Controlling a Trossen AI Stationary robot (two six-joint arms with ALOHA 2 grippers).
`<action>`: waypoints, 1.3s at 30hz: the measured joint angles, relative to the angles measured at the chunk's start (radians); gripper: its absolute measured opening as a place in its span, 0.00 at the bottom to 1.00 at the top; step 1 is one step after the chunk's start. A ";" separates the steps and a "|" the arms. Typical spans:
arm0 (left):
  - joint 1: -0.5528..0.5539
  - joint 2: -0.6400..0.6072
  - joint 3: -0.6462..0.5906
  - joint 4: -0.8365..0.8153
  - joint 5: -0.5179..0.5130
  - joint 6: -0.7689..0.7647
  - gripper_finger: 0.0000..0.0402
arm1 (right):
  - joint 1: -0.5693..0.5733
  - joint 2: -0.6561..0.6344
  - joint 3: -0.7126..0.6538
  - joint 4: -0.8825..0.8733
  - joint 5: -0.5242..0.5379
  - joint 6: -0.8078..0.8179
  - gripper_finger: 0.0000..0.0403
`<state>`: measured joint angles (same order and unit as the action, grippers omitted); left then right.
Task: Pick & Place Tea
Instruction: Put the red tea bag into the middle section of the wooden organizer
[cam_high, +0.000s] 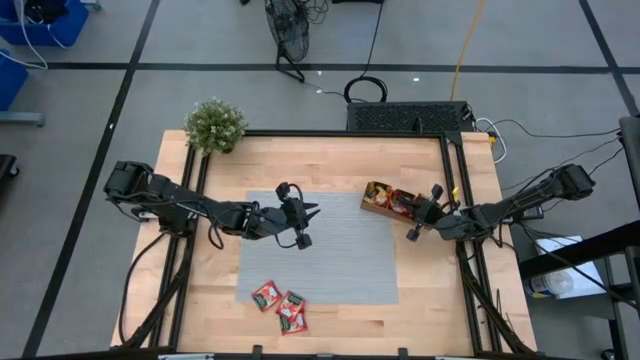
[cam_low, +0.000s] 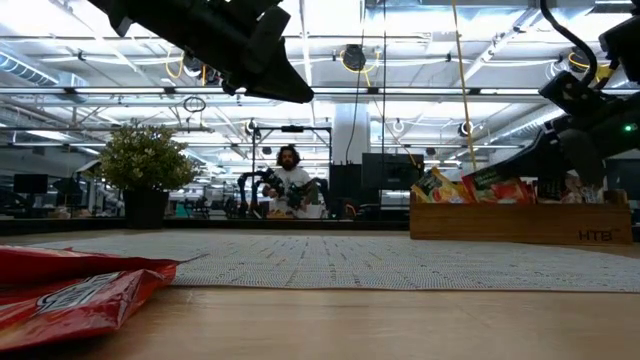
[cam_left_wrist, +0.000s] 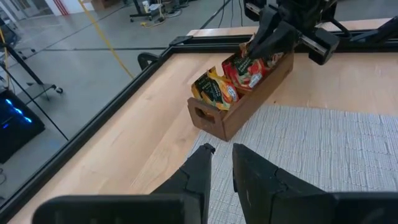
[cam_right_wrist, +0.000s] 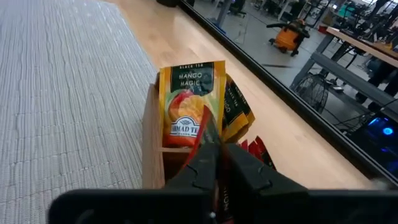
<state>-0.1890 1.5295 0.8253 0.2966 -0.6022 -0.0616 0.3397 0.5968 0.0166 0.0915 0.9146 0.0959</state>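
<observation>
Workshop floor and bright ceiling lights surround a wooden table (cam_high: 330, 150) carrying a grey mat (cam_high: 330, 250). Nearest the front edge, three red tea sachets (cam_high: 281, 303) lie partly on that mat. Midway back, the left pincer (cam_high: 303, 222) hangs over the mat, narrowly parted and holding nothing. Farther off, the right pincer (cam_right_wrist: 216, 163) is down in the brown tray (cam_high: 385, 203) at the mat's far right corner, fingers pressed close among the upright red sachets; whether one is gripped I cannot tell. To do this well, it should pinch a single sachet by its top edge and lift straight up, so neighbours stay put. One yellow sachet (cam_right_wrist: 189, 102) reads "BLACK TEA", "MANGO MAGIC", with part of a brand, "HMAD T". The tray's side is stamped "HTB".
</observation>
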 joint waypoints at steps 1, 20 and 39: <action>0.000 0.000 0.000 0.000 0.000 0.000 0.18 | 0.000 0.000 0.000 0.001 0.000 0.000 0.06; 0.000 0.000 0.000 -0.002 0.000 0.000 0.18 | 0.001 0.038 0.307 0.014 -0.104 -0.340 0.33; 0.000 0.000 0.000 -0.010 0.000 -0.005 0.18 | -0.137 0.627 0.663 -0.668 -0.426 -0.168 0.00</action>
<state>-0.1890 1.5299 0.8253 0.2864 -0.6022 -0.0669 0.2028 1.2235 0.6800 -0.5765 0.4886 -0.0720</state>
